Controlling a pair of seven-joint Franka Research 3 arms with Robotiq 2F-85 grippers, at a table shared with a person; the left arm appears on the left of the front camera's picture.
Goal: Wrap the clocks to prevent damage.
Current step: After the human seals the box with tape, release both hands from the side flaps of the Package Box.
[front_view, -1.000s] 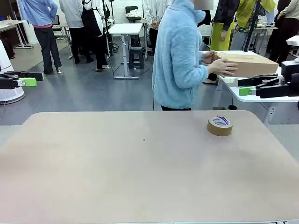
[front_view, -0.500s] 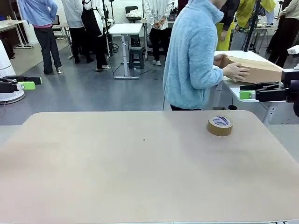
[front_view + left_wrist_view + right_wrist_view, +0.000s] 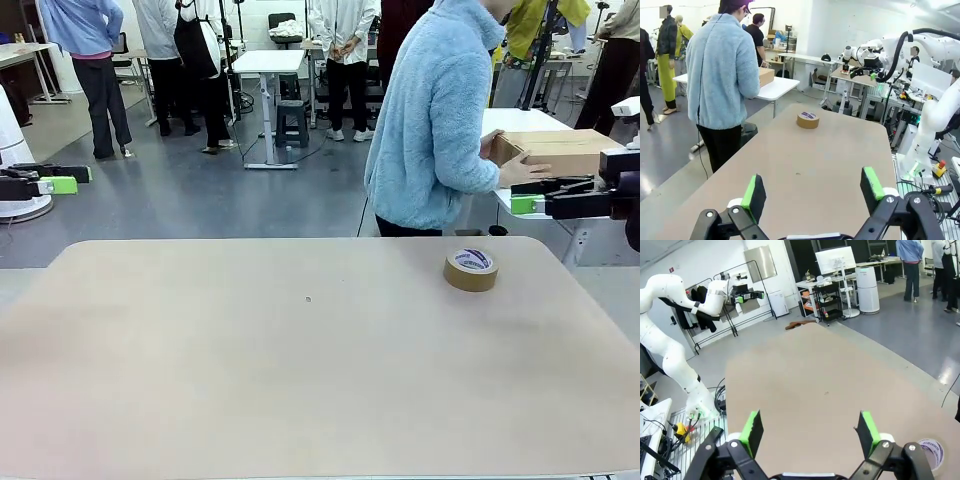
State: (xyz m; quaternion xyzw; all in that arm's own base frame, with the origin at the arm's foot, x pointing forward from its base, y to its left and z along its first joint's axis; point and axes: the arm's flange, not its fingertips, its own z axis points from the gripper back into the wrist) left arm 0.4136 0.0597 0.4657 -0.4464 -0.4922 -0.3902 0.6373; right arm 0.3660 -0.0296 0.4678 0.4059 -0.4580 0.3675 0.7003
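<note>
The clocks are out of view. My left gripper hovers open at the far left edge, off the table, with nothing between its fingers. In the left wrist view the left gripper has its green pads wide apart over the tan table. At the far right my right gripper is open and empty, close to the person's hand on a brown cardboard box. The right gripper shows the same wide gap in its wrist view.
A brown tape roll lies on the table at the back right. A person in a light blue fleece stands at the far edge, turned toward a white side table where the box rests. Other people stand farther back.
The person has stepped to the right and lowered the cardboard box onto the white side table. Both grippers stay open; the right one shifted only slightly.
</note>
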